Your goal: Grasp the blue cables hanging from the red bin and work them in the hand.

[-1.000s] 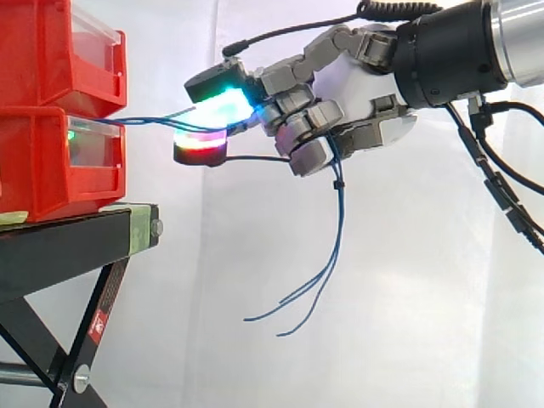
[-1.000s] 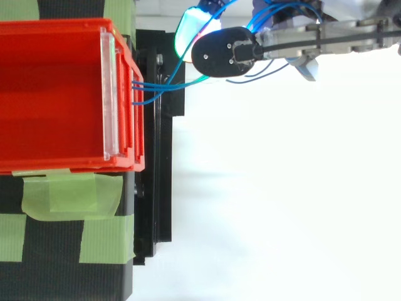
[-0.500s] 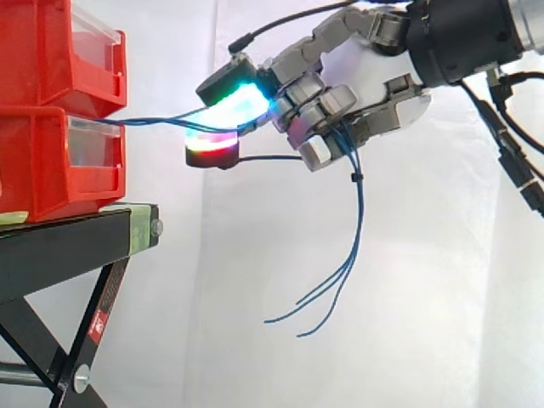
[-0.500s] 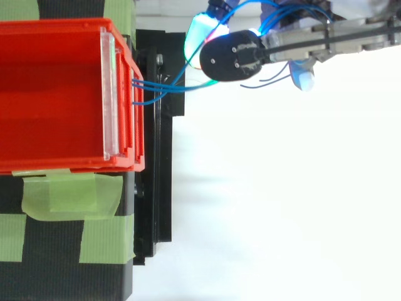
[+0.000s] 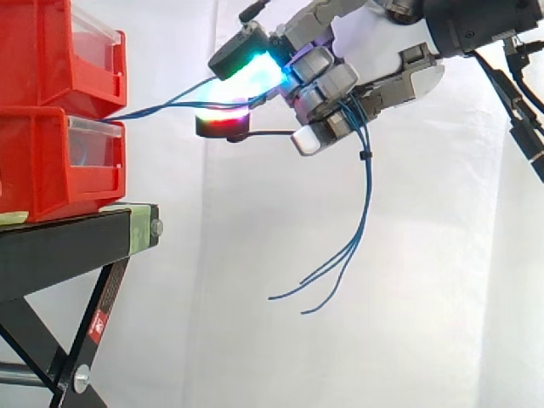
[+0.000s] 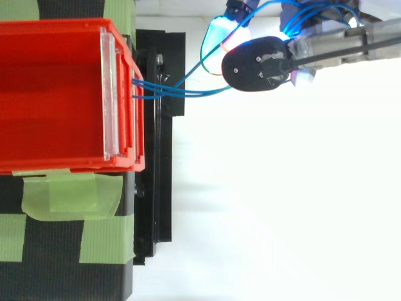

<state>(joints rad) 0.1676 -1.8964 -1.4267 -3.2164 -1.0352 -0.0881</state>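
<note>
Right of the red bin (image 5: 51, 161), fingers (image 5: 327, 85) curled round blue cables (image 5: 369, 191), ends dangling below

The red bins (image 5: 51, 161) are smooth, slightly glossy plastic with clear plastic fronts (image 6: 106, 94). The stand (image 5: 68, 242) is matt black metal, its green tape (image 6: 69, 194) matt and creased. The blue cables (image 5: 368, 194) look smooth-sheathed. The robot hand (image 5: 372, 42) shows grey metal and white plastic.

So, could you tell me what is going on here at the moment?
The robot's hand has its fingers curled round a bundle of thin blue cables. The cables run from the front of the stacked red plastic bins on the black metal stand, across the open gap, up to the raised hand. Their loose ends hang free in the air below it.
</note>
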